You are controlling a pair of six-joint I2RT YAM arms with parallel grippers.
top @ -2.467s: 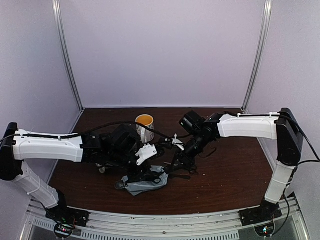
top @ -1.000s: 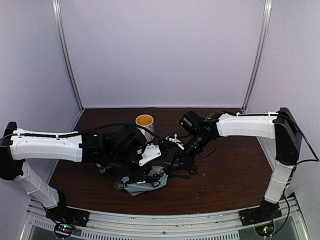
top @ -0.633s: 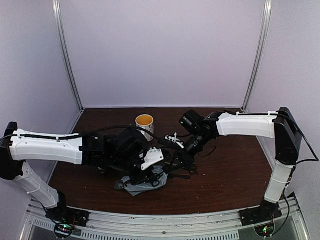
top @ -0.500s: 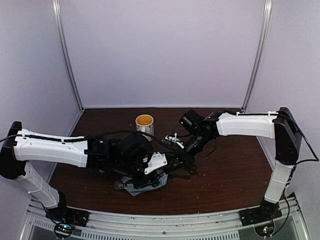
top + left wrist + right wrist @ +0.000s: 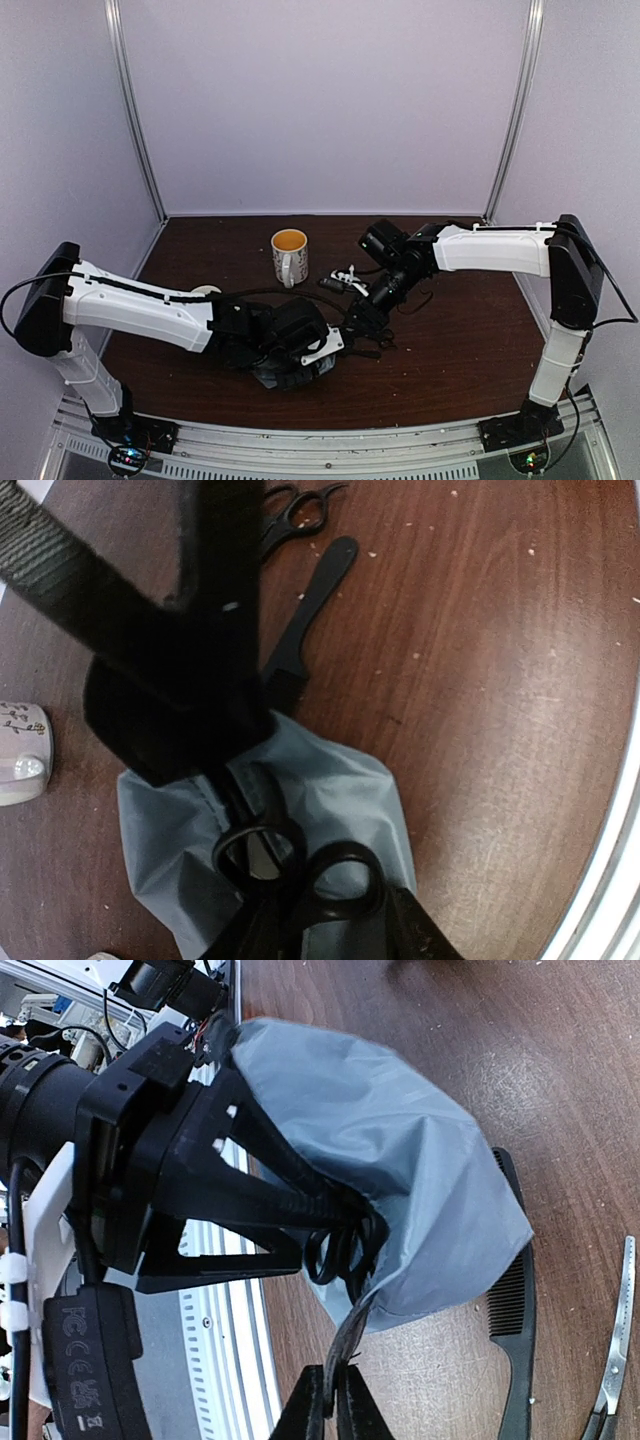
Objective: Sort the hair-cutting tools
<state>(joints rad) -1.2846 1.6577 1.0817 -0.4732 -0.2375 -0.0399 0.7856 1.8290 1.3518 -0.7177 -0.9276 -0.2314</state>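
Left hand (image 5: 335,1235) is part open by black-handled steel scissors (image 5: 300,870) at the mouth of the grey fabric pouch (image 5: 340,790); right hand (image 5: 330,1392), just ahead, pinches its rim; the brown tabletop (image 5: 500,680) ends close beside.

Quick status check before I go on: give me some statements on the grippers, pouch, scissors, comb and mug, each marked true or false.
1. The right gripper pinches the edge of the grey pouch. True.
2. The comb is inside the pouch. False: it lies on the table beside the pouch.
3. The left gripper is part open by the scissors at the pouch. True.
4. Both scissors are at the pouch. False: the second scissors lie on the table beyond the comb.
5. The yellow-lined mug is tipped over. False: it stands upright.
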